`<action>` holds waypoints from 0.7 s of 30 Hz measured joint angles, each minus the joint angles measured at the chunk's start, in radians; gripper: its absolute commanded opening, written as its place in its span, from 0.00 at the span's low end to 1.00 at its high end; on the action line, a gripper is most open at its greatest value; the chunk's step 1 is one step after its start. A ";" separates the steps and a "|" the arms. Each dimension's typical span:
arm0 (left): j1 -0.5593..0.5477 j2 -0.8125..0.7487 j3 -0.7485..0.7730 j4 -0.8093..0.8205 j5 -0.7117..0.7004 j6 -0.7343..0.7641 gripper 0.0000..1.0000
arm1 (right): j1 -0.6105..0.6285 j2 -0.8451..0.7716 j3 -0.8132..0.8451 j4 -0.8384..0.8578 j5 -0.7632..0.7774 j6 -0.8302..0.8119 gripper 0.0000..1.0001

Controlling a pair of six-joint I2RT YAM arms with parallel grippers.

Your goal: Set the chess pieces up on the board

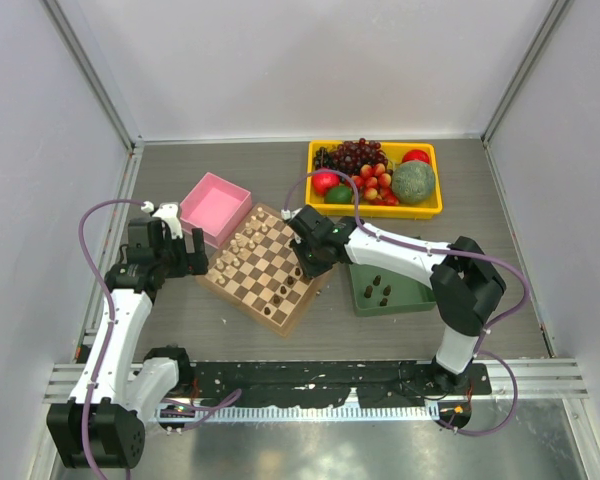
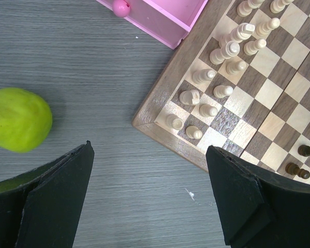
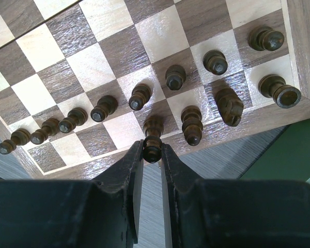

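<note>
Dark piece (image 3: 153, 128): gripped by its head between the right fingers (image 3: 130, 173), axis upright, at the edge row of the board (image 3: 51, 57); a placed neighbour (image 3: 191, 125) is set close on one side, free squares (image 3: 121, 130) are seen on the other. Left fingers (image 2: 62, 186): spread, nothing held, over the table (image 2: 93, 77) off the opposite corner.

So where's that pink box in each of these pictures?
Top view: the pink box is left of centre, beside the board.
Left wrist: the pink box is at the top edge, by the board's corner.
Right wrist: not in it.
Shared landmark: the board, seen in all three views.
</note>
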 measured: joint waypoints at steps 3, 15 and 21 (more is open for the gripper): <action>0.000 0.000 0.000 0.000 0.000 0.000 0.99 | 0.000 0.000 0.000 0.000 0.001 0.000 0.23; 0.000 0.000 0.000 0.000 0.000 0.000 0.99 | 0.000 0.001 0.000 -0.008 0.003 -0.002 0.27; 0.000 0.000 0.000 0.000 0.000 0.000 0.99 | 0.000 0.001 0.000 -0.007 0.003 -0.002 0.29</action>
